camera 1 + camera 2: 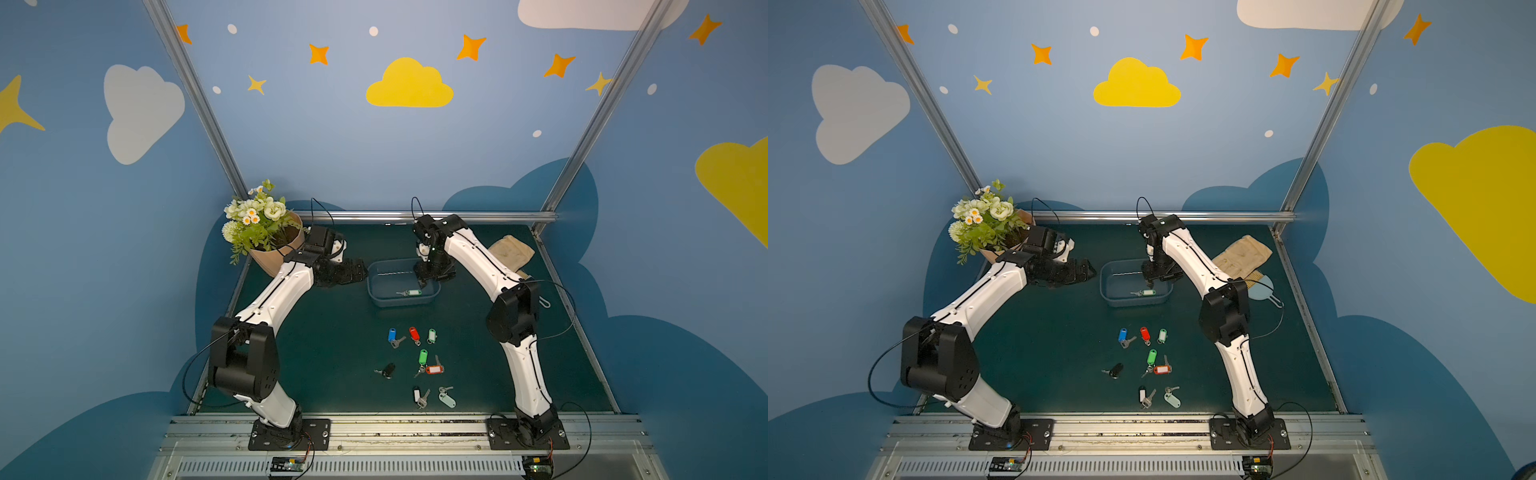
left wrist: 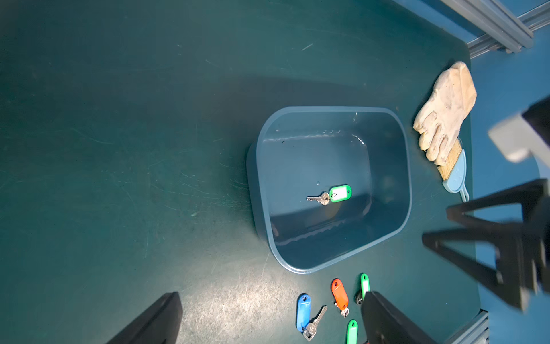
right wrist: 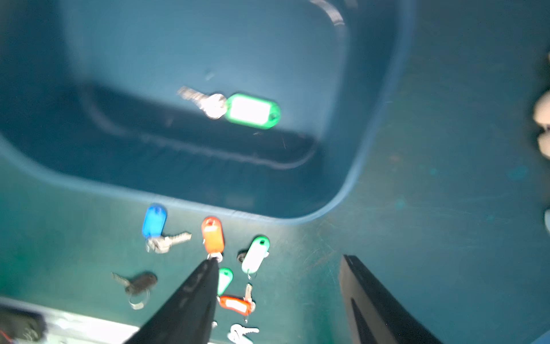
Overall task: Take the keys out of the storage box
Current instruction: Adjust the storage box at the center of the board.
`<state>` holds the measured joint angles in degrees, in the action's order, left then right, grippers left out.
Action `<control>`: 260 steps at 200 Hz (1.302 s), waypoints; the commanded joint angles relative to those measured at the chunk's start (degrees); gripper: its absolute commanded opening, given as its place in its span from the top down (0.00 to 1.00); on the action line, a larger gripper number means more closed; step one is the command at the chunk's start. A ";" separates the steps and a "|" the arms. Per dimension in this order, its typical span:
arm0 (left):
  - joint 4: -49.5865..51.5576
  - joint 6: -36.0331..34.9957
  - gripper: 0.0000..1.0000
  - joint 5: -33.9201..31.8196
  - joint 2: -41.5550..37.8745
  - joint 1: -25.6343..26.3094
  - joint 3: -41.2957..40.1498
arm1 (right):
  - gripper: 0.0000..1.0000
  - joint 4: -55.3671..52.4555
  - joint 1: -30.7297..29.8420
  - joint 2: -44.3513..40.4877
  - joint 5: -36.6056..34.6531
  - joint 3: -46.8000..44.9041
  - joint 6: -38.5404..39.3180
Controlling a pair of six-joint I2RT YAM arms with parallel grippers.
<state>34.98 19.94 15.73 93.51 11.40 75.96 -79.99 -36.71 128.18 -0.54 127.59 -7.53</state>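
Observation:
The blue-grey storage box (image 1: 399,302) (image 1: 1125,302) (image 2: 387,166) (image 3: 208,184) stands at the back middle of the green mat. One key with a green tag (image 1: 411,293) (image 1: 1145,293) (image 2: 339,193) (image 3: 251,110) lies flat inside it. Several other keys lie on the mat in front, among them blue (image 1: 392,335), red (image 1: 413,333) and orange (image 1: 434,369) tags. My right gripper (image 1: 432,280) (image 3: 279,260) hangs open and empty over the box's right end, above the tagged key. My left gripper (image 1: 360,272) (image 2: 270,295) is open and empty just left of the box.
A peach flower pot (image 1: 278,253) stands at the back left, behind my left arm. A beige glove (image 1: 511,249) (image 2: 443,113) and a small blue brush (image 1: 1260,286) (image 2: 455,175) lie right of the box. A metal rail (image 1: 415,216) edges the back.

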 commanded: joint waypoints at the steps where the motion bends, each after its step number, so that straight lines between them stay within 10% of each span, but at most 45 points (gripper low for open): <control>1: -0.31 0.19 0.00 1.11 0.52 -0.48 1.52 | 0.25 5.93 -6.47 -1.36 3.36 -3.16 12.75; 15: -0.10 0.10 0.00 1.07 0.29 -0.71 1.34 | 0.02 7.71 -6.36 -0.29 6.42 -2.89 14.33; 78: 0.04 0.23 0.00 0.62 -2.60 -2.38 -1.48 | 0.07 14.85 -6.86 3.77 8.47 -3.39 24.57; 260: 1.05 -1.27 0.00 0.62 -4.04 -5.24 -1.70 | 0.80 11.82 -8.73 0.75 3.69 -6.98 32.43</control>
<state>35.09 19.66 15.86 90.30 6.59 73.69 -65.89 -45.65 133.43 3.07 119.55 23.70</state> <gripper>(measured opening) 0.999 0.240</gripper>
